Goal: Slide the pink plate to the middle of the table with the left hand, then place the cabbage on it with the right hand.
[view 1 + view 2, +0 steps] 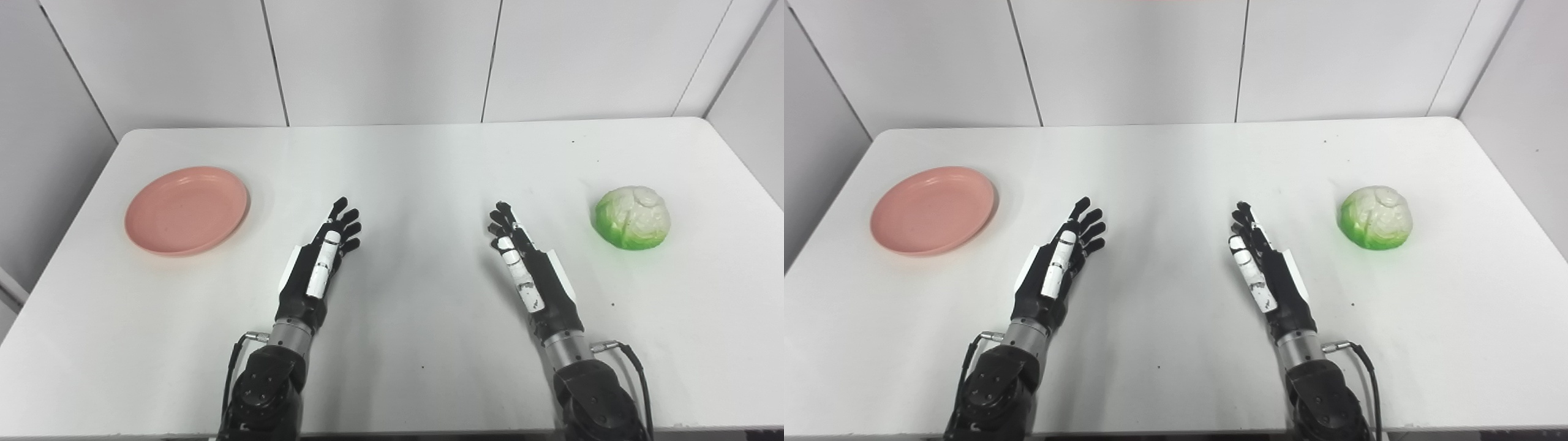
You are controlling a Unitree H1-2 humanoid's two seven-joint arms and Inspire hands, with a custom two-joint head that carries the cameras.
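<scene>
Left eye view: nothing done yet. Our left hand (321,260) & right hand (523,266) hover empty, fingers apart; round pink plastic plate (187,209) far left on white worktop (404,171), green-white cabbage (633,217), prob. plastic, far right.

The table (404,184) has a smooth, matt white top, faintly scuffed and dotted with small dark specks. At its left side the pink plate (187,210) looks like smooth plastic with a soft, low sheen. At the table's right side the cabbage (633,217) looks like moulded plastic, ridged and slightly glossy. Over the table's near half, the left hand (321,260) and right hand (527,269) are matt black plastic with white panels; their wrists show brushed metal.
</scene>
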